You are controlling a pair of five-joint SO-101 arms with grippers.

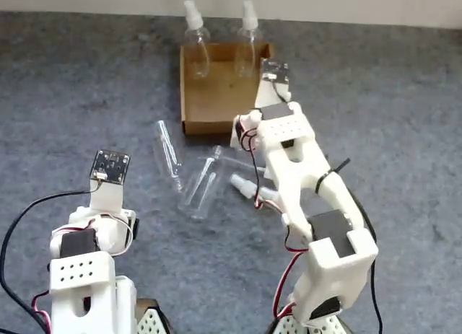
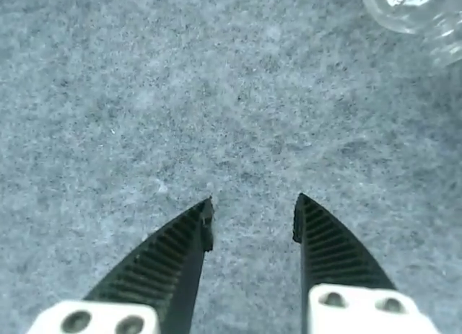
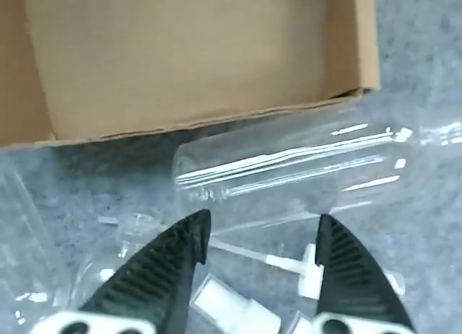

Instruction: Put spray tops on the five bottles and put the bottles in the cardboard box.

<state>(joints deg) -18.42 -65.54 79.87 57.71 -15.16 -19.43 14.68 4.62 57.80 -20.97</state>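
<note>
Just past right pincer (image 3: 263, 227), bottle (image 3: 289, 168); neck seemingly cut off.

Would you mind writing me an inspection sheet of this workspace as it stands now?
Surface: grey mat, no spills seen.
Job's things: box holds two capped bottles, upright at its far side; uncapped bottles lie in front of it; loose spray tops lie beside them.
Clutter: nothing seen.
Grippers: left gripper open over bare mat; right gripper open over a lying bottle by the box.
Cables: black cable loops beside the left arm; red wires run along the right arm.
Surroundings: pale band beyond the mat.
</note>
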